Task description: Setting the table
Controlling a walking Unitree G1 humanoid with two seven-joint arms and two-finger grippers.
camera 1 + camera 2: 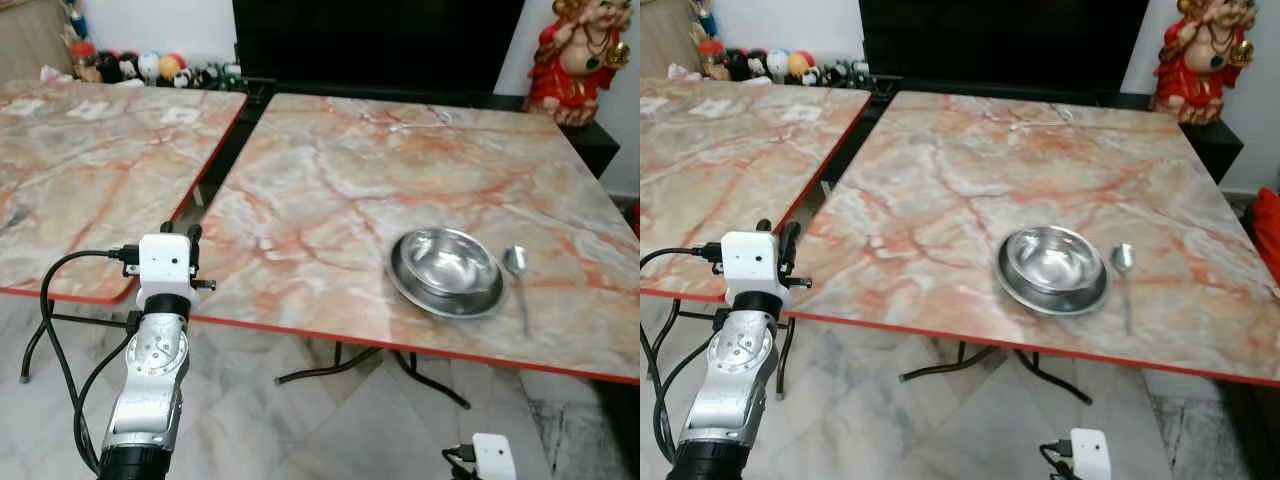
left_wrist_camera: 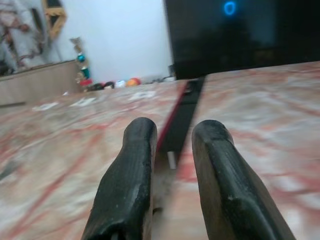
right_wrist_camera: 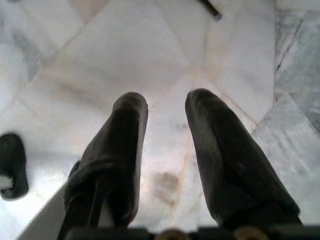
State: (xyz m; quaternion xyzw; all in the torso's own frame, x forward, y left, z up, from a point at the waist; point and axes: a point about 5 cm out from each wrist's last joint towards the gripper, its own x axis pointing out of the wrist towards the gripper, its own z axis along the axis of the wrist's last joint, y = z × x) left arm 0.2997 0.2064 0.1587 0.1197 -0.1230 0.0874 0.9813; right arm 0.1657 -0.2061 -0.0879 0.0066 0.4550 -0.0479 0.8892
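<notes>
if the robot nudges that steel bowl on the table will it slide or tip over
Probably slide: the steel bowl looks polished and sits on a glossy marble-pattern table, so little grip. It seems unlikely to tip, being low and wide, and it appears to rest in a shallow plate. A push toward the spoon lying close beside it could knock that along.

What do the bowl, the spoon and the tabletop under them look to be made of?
The bowl looks like polished metal, probably steel: silver-grey with mirror-like highlights inside. The spoon beside it has the same shiny silver look. The tabletop shows glossy pink-orange marble veining with a thin red edge; likely a printed laminate, though real stone cannot be ruled out.
</notes>
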